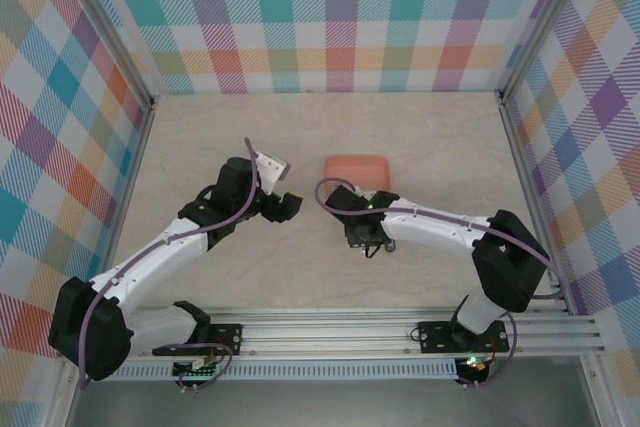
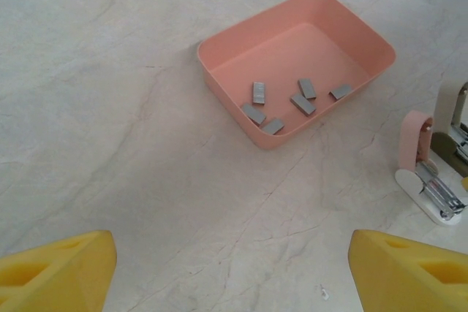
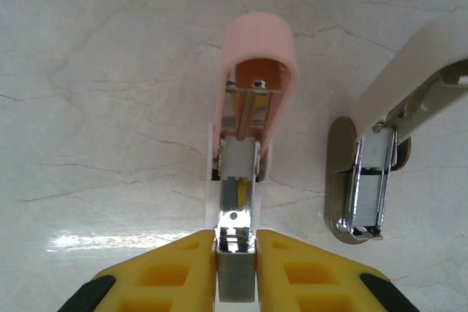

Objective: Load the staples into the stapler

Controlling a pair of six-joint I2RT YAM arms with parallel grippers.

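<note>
In the tray [image 2: 219, 89]: staples [image 2: 259, 93], likely light, stiff, slippery; I'd pinch across the long sides. My left pincer [image 2: 230, 253] is spread; my right pincer [image 3: 236, 246] is pinching a block of staples.

Six small grey staples [image 2: 302, 104] lie flat & loose in coral-pink tray [image 2: 227, 60]. Nearby, stapler [image 3: 257, 42] sits open: pink lid upright, metal magazine exposed.

Pink tray [image 1: 357, 165] mid-table — right hand [image 1: 371, 243] near it.
</note>
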